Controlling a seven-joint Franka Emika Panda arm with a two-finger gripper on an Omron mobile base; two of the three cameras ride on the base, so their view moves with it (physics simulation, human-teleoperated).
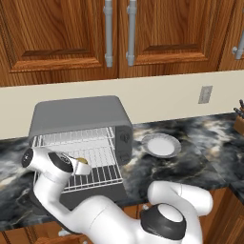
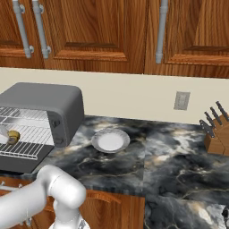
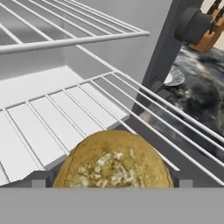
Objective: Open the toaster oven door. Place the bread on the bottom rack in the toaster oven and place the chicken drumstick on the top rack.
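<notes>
We can read no writing anywhere. The grey boxy toaster oven point(image 1: 81, 121) stands open at the counter's left end, and the small round yellowish-brown bread roll point(image 3: 113, 162) lies on its lower silver wire rack point(image 1: 102, 169) near the front edge. Our gripper point(image 1: 80, 164) hangs spread wide around it (upper wire rack point(image 3: 74, 33) bare). A white plate point(image 2: 110, 140) sits just beside.

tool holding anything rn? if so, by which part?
Cannot be told for sure. The tool stands wide with the bread between its fingers, on the bottom rack of the toaster oven; whether the pads press its sides isn't visible.
</notes>
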